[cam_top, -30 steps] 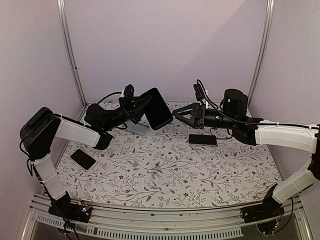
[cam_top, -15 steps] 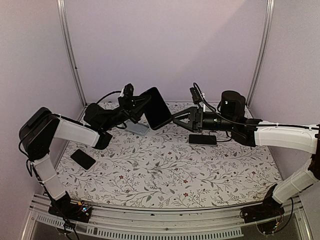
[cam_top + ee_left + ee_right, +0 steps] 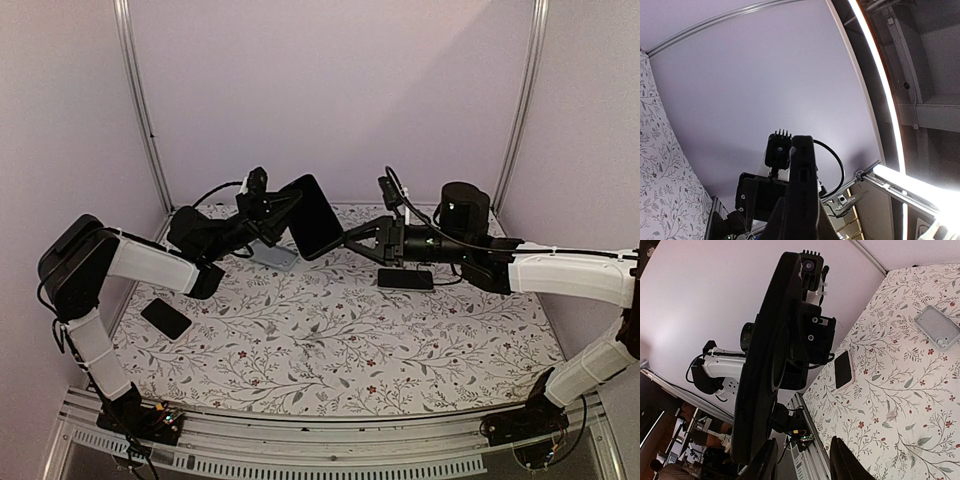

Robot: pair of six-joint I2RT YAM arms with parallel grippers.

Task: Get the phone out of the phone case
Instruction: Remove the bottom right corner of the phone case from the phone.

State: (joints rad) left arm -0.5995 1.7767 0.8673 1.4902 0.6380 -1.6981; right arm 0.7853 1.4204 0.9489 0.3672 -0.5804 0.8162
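Above the floral table [image 3: 330,340], at upper centre of the overhead frame, the cased phone [image 3: 314,215] hangs tilted in mid-air. The left gripper [image 3: 287,208] is clamped tight on its left edge. The right gripper [image 3: 347,238] is beside its lower right corner, jaws part-open (no firm pinch visible). The step in hand looks like securing a second hold; next the right jaws must pinch and peel.

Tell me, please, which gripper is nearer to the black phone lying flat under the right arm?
Right. The right gripper hangs above and beside the flat phone; the left gripper, clamping the cased phone, is farther away.
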